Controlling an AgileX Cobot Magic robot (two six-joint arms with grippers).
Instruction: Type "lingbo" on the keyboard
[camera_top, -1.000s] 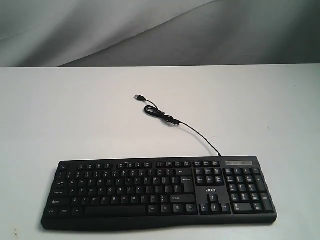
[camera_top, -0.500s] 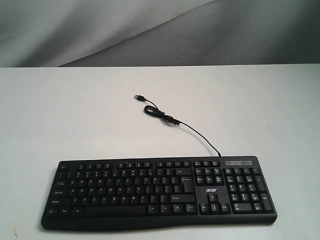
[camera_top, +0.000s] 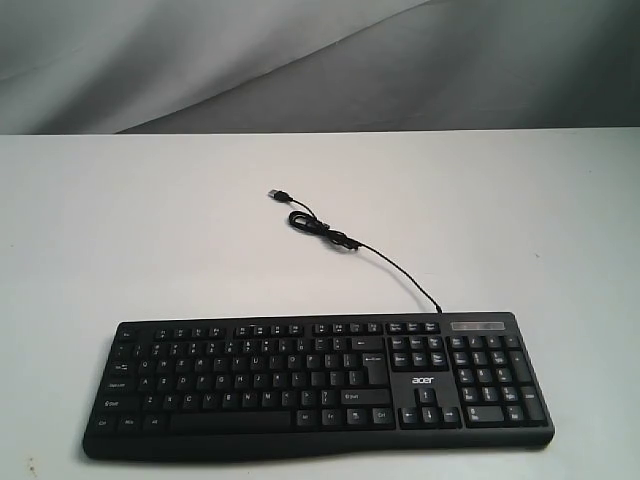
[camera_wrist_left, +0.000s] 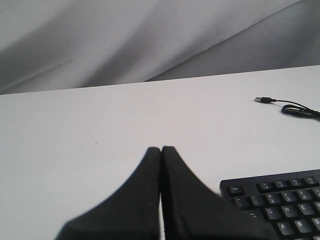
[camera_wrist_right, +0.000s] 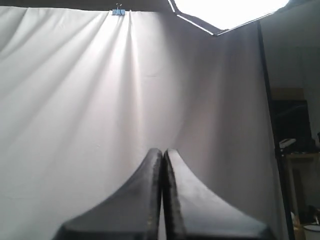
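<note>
The black keyboard (camera_top: 318, 385) with white legends and an acer logo lies along the near edge of the white table (camera_top: 150, 230). Its thin cable (camera_top: 385, 265) runs back to a coil and a USB plug (camera_top: 277, 194). Neither arm shows in the exterior view. In the left wrist view my left gripper (camera_wrist_left: 161, 149) is shut with nothing in it, above bare table beside the keyboard's Esc corner (camera_wrist_left: 235, 190). My right gripper (camera_wrist_right: 163, 151) is shut and empty, pointing at a white backdrop, with the keyboard out of its view.
A grey-white fabric backdrop (camera_top: 300, 60) hangs behind the table. The cable coil (camera_wrist_left: 300, 109) and plug (camera_wrist_left: 264, 99) also show far off in the left wrist view. A dark stand and shelf (camera_wrist_right: 295, 150) stand beside the backdrop in the right wrist view.
</note>
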